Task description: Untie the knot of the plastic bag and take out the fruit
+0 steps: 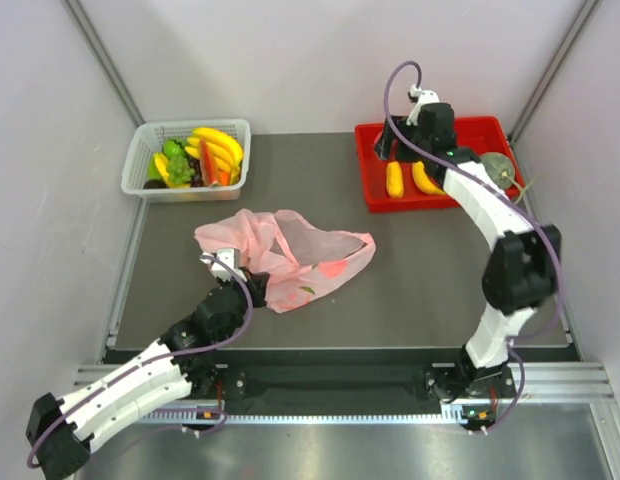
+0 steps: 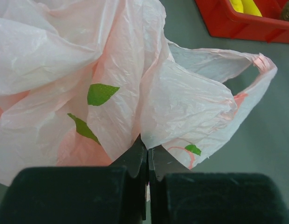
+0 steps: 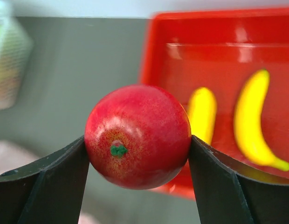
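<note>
Your right gripper [image 3: 137,142] pinches the red fruit [image 3: 135,121] at the edge of the red tray [image 3: 219,28]. Your left gripper [image 2: 148,158] is clamped on the plastic bag [image 2: 182,102].

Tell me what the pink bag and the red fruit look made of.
The plastic bag looks like thin plastic film: translucent, crinkled, softly glossy. The red fruit looks like moulded plastic, probably a toy: smooth, even sheen, painted-looking green stem mark.

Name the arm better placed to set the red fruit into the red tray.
Right: the right gripper grips the red fruit at the red tray's edge. The left gripper is shut on the plastic bag.
</note>
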Motion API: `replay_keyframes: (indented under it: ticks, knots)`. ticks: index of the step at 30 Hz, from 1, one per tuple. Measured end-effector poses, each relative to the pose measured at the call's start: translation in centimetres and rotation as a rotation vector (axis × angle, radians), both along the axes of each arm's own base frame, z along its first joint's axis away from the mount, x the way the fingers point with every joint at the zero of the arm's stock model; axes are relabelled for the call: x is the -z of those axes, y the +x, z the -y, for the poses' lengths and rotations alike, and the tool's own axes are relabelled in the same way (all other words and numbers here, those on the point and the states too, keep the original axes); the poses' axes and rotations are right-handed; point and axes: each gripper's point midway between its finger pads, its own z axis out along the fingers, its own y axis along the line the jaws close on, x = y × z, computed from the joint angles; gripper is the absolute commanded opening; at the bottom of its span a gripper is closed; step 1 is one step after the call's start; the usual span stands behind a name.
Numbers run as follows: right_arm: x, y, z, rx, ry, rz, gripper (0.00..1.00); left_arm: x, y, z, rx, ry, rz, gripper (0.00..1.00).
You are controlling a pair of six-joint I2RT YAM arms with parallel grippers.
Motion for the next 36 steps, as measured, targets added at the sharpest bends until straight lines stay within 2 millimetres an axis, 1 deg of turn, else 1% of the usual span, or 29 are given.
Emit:
replay_keyframes:
  ticks: [2,4,6,9,10,12,14,17,20,24,25,26,27,28,29,30,31,33,36]
  knots:
    - [3.4,2.9,1.0,0.059,-0.04,-0.068,0.0,-0.2,-0.2,0.4,0.025,-0.003,0.001,0.0]
    - [7.3,4.7,1.8,0.094,-0.078,-0.149,0.0,-0.3,-0.4,0.9,0.056,-0.007,0.001,0.0]
    - [10.8,5.4,2.0,0.11,-0.109,-0.224,0.0,-0.5,-0.6,1.3,0.08,-0.014,0.002,0.0]
    - [14.4,5.8,2.0,0.113,-0.138,-0.31,0.0,-0.9,-0.8,1.8,0.113,-0.024,0.009,0.0]
    - [14.8,6.2,1.7,0.108,-0.135,-0.315,0.0,-1.0,-0.8,2.0,0.123,-0.026,0.013,0.0]
    - [14.4,7.0,1.4,0.101,-0.125,-0.3,0.0,-1.4,-0.9,2.3,0.141,-0.034,0.024,0.0]
    - [14.4,7.0,1.1,0.091,-0.118,-0.304,0.0,-1.8,-1.0,2.5,0.152,-0.043,0.033,0.0]
    - [15.2,6.7,1.2,0.089,-0.125,-0.33,0.0,-2.0,-1.0,2.7,0.16,-0.05,0.038,0.0]
    - [16.7,6.4,1.7,0.106,-0.156,-0.375,0.0,-2.1,-1.0,2.7,0.164,-0.055,0.041,0.0]
    - [18.5,6.3,3.5,0.176,-0.22,-0.416,0.0,-2.6,-1.1,2.6,0.162,-0.067,0.055,0.0]
    - [18.4,6.4,3.9,0.195,-0.233,-0.412,0.03,-2.7,-1.1,2.6,0.162,-0.072,0.059,0.0]
    - [18.2,6.5,4.5,0.221,-0.252,-0.403,0.13,-2.9,-1.1,2.5,0.16,-0.076,0.065,0.0]
    - [18.0,6.5,5.0,0.241,-0.267,-0.401,0.41,-3.1,-1.1,2.5,0.158,-0.081,0.071,0.0]
    - [18.0,6.5,5.5,0.259,-0.282,-0.399,0.52,-3.3,-1.1,2.4,0.155,-0.086,0.077,0.0]
    - [17.9,6.3,5.9,0.27,-0.293,-0.398,0.75,-3.5,-1.1,2.3,0.151,-0.091,0.083,0.0]
    - [18.0,6.1,6.1,0.271,-0.3,-0.402,0.94,-3.6,-1.1,2.2,0.148,-0.093,0.087,0.0]
    - [17.9,5.6,6.3,0.271,-0.305,-0.407,1.0,-3.7,-1.1,2.2,0.145,-0.095,0.089,0.0]
    - [17.2,4.7,6.4,0.255,-0.313,-0.408,1.0,-3.7,-1.1,2.1,0.139,-0.096,0.092,0.0]
    - [14.6,3.3,5.6,0.201,-0.287,-0.367,1.0,-3.7,-0.9,1.6,0.117,-0.093,0.092,0.0]
